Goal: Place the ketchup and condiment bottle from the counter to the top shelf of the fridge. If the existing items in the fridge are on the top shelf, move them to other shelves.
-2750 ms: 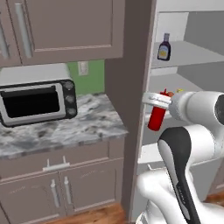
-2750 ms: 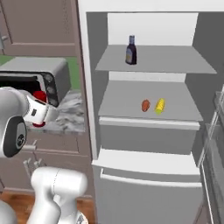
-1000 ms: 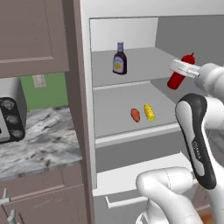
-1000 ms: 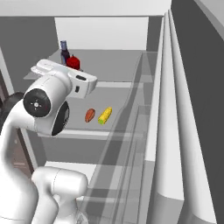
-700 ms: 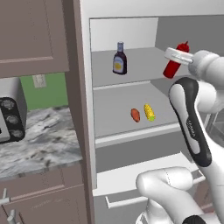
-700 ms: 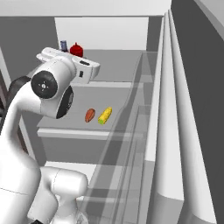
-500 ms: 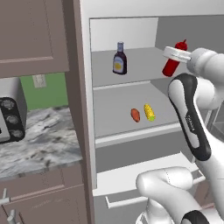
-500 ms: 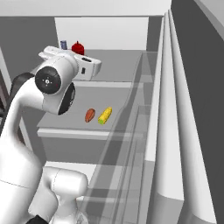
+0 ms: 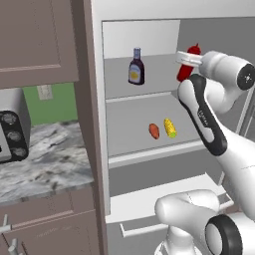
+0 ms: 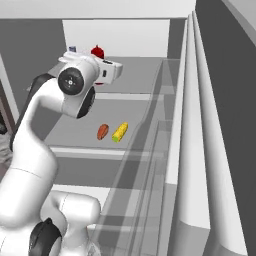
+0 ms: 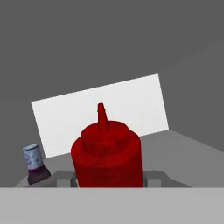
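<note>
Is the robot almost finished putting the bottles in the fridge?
Nearly. The brown sauce bottle already stands on the top shelf. The pincer holds the ketchup over that shelf, not yet let go. The two small foods lie on the shelf below, so they need no moving.

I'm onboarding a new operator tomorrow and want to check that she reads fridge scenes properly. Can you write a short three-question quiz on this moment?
1. True or false: the condiment bottle already stands on the top shelf of the fridge.
2. What does the pincer hold?
A. the corn piece
B. the ketchup
C. nothing
3. Fill in: the orange-red food and the yellow corn piece lie side by side on the ____ shelf from the top.

Key
1. True.
2. B. In the hand view the red bottle sits between the fingers.
3. Second.
</note>
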